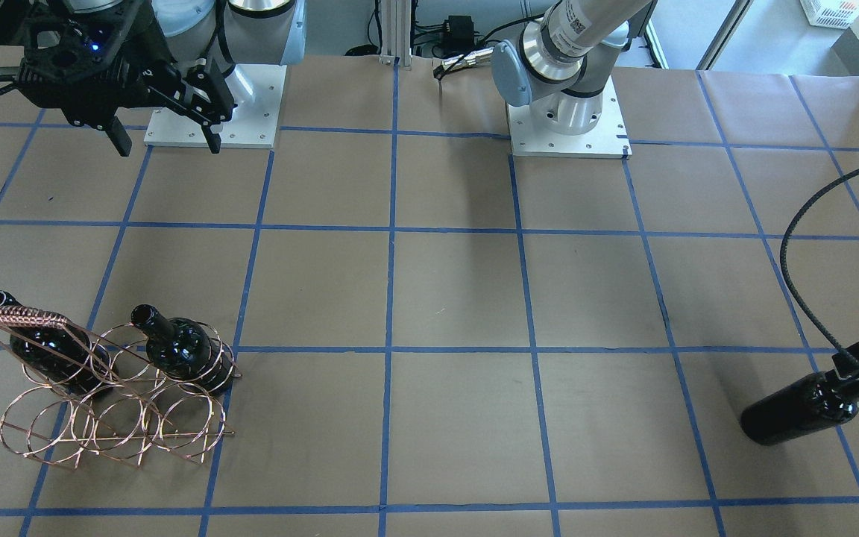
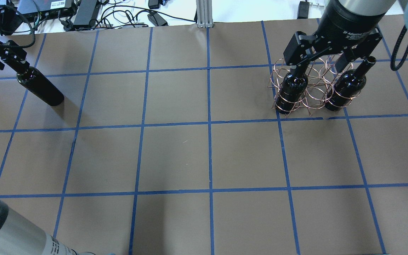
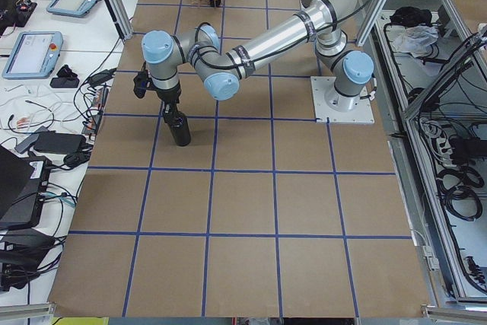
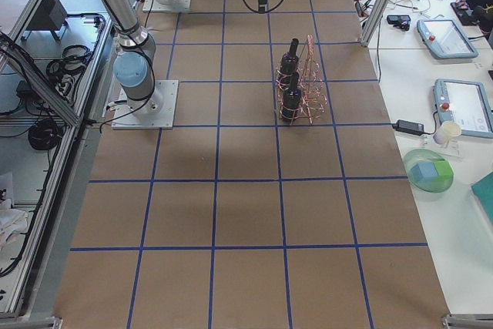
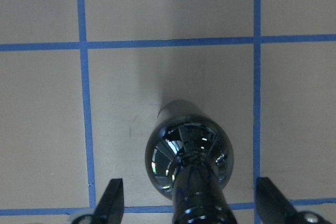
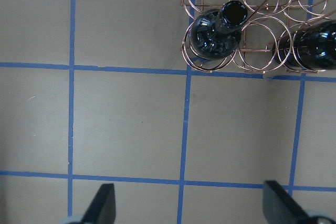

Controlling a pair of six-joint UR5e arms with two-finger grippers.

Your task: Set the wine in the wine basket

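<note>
The wine (image 1: 798,410) stands upright on the table (image 1: 459,298), far out toward the robot's left end, near the middle of a square between the blue tape lines (image 1: 390,298). The left claw (image 5: 189,180) is right over it. In the left wrist view its fingers (image 5: 113,200) sit spread wide on either side of the slim neck without touching the glass, so the claw is released and grips nothing.

The wine basket (image 1: 120,406) is well apart from this bottle, at the opposite, right end of the table. It is a copper wire rack of round rings, its wrapped handle (image 1: 19,319) across the top. Two more dark bottles are already in it, necks up: one (image 1: 183,350) in an end ring, the other (image 1: 49,350) at the other end under the handle, with a column of rings between them.

The right claw (image 1: 168,148) hangs in the air on the basket's side of the table, fingers parted and released, holding nothing. Its wrist view looks down on bare table, with the basket at the upper edge.
</note>
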